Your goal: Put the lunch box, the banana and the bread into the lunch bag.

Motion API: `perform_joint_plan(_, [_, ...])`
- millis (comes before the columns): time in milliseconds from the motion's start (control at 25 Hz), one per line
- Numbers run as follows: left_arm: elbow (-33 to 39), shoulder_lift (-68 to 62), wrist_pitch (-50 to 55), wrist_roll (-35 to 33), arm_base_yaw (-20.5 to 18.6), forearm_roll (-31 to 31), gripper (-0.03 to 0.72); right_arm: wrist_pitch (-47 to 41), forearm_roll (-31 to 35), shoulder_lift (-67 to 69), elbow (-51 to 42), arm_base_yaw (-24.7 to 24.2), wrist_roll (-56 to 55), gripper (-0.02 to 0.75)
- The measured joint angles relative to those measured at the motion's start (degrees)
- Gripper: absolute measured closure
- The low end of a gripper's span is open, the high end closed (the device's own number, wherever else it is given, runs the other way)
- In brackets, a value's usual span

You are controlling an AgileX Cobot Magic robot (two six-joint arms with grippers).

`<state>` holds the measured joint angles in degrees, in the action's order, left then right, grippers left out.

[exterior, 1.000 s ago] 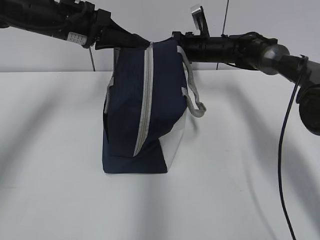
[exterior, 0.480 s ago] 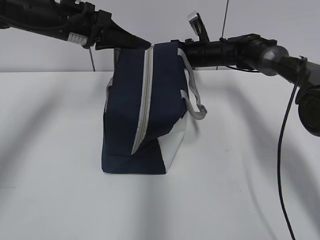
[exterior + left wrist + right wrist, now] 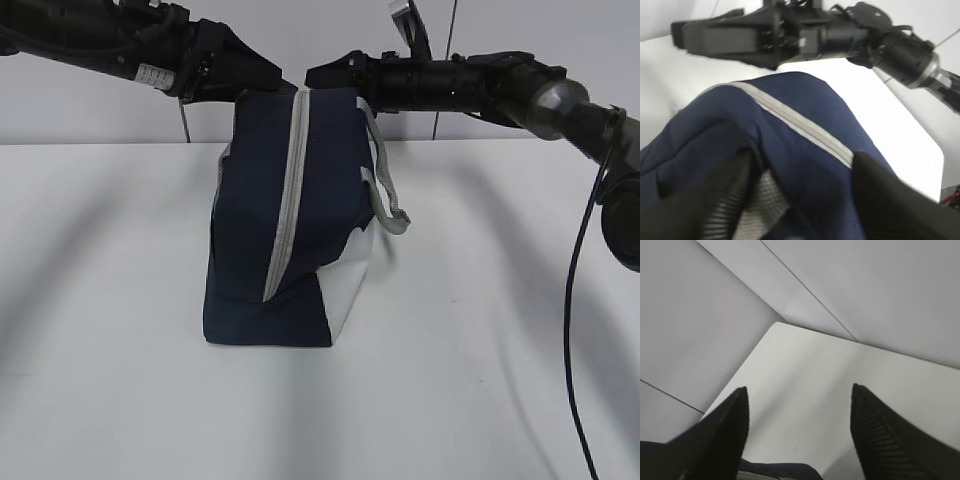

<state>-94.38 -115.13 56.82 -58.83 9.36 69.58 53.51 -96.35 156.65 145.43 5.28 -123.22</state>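
- The lunch bag (image 3: 290, 220) stands upright on the white bench (image 3: 120, 300), near the middle of the exterior view, narrow end toward the camera.
- Its navy end panel carries a grey zipper (image 3: 288, 190) that runs from the top edge down toward 7 o'clock and looks closed along its visible length.
- A white side panel (image 3: 350, 280) shows at the bag's 4 o'clock corner, and a grey webbing handle (image 3: 388, 190) droops off the side at 3 o'clock.
- The left gripper (image 3: 262, 76) reaches in from 10 o'clock, and its tip sits just above the bag's top edge.
- In the left wrist view its fingers (image 3: 705, 200) stand apart, one on each side of the bag's top, with the navy fabric and grey zipper band between them; contact with the fabric cannot be told.
- The right gripper (image 3: 318, 76) comes in from 2 o'clock, level with the bag's top and just beside the left one.
- In the right wrist view its fingers (image 3: 720, 435) are spread wide with only bare bench between them; a sliver of navy fabric shows at 6 o'clock.
- The lunch box, the banana and the bread are not visible in any view.
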Motion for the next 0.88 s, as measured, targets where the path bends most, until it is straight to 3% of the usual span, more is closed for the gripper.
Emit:
perform_joint_plan(80, [0.0,0.0,-0.7,1.3,-0.4,-0.2,0.174,0.0,-0.3,0.0,2.0,0.0,0.1,0.232])
perform_joint_plan(280, [0.0,0.3,-1.5,5.9,-2.0,-1.0,0.150,-0.4,-9.8,-0.1,9.0,0.0,-5.5,0.216])
perform_joint_plan(560, [0.0,5.2,-5.3,13.9,-2.3,-13.2,0.176,1.2,-11.3,-3.9,9.4,0.0,-8.8,0.215])
perform_joint_plan(880, [0.0,9.5,0.1,22.8,-2.6,-28.5,0.177,4.8,-11.3,-17.2,-10.1,-0.2,-9.1,0.230])
